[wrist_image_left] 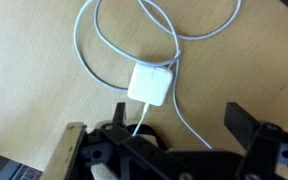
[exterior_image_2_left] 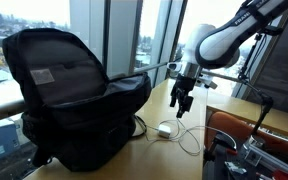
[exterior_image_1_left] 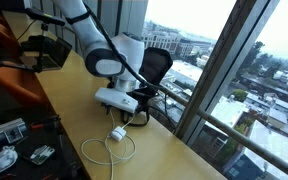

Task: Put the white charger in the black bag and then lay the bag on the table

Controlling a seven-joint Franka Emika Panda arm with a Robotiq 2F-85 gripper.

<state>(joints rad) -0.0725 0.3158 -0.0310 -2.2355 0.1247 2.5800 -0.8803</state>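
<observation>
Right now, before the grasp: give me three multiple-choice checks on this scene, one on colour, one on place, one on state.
1. What colour is the bag?
A) black B) red C) white
2. Where is the white charger?
A) inside the bag B) on the table C) between the jaws
3. The gripper is:
A) shut on the charger B) shut on a strap C) open, empty

Key: 1 A, its fabric is black in an exterior view. 2 B, the wrist view shows it lying on bare wood. 3 C, the jaws stand apart with nothing between them.
</observation>
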